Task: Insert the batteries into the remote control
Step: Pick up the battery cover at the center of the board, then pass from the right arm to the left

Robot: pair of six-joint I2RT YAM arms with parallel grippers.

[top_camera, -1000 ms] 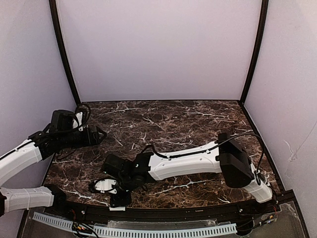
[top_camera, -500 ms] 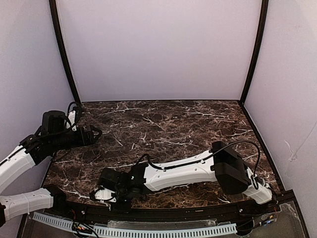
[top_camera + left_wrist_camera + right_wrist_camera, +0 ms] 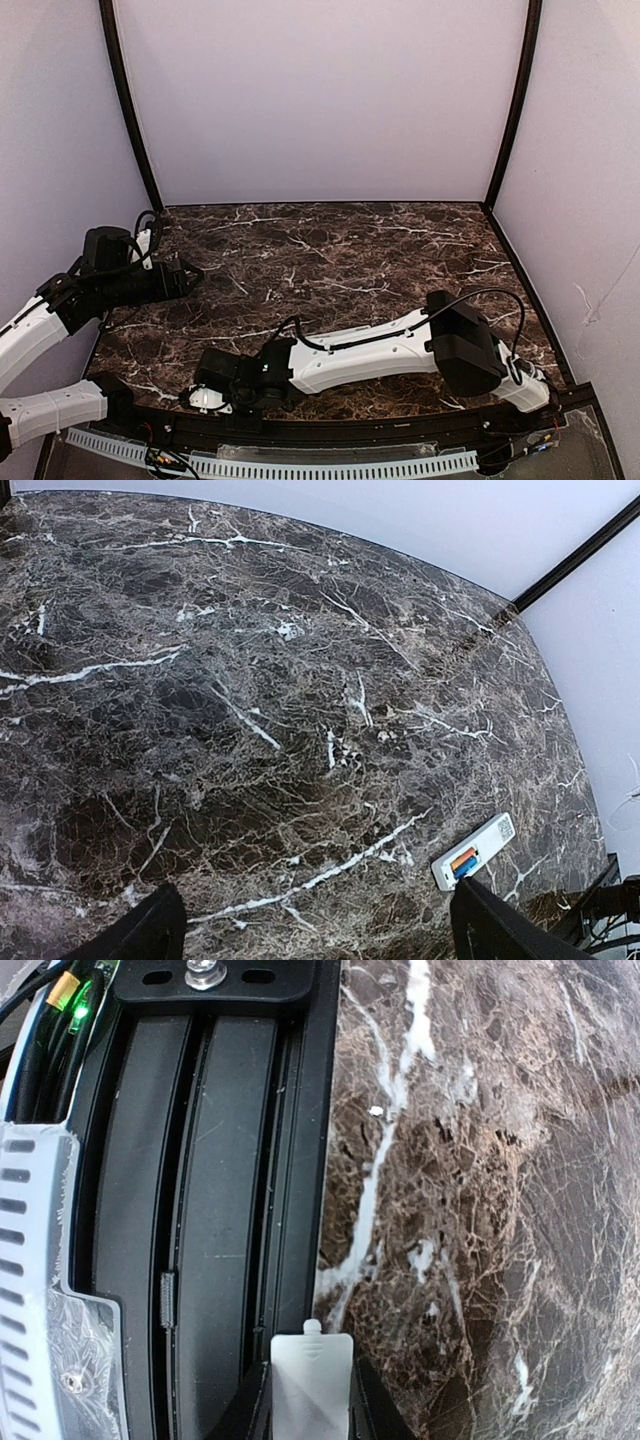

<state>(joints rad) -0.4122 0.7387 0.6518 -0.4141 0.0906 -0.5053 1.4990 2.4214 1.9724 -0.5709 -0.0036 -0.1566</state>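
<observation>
Remote control [image 3: 474,852] lower right in left wrist view, flat on surface [image 3: 250,680], long axis slanting up-right, batteries [image 3: 463,862] seated inside. My left fingers [image 3: 150,930] spread wide, empty; remote beyond their right tip. My right fingers [image 3: 375,1415] pinch white cover [image 3: 312,1375] at surface's near edge.

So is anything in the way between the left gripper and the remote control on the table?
Nothing visible. In the left wrist view only bare marble table lies between the open left gripper and the remote control.
</observation>
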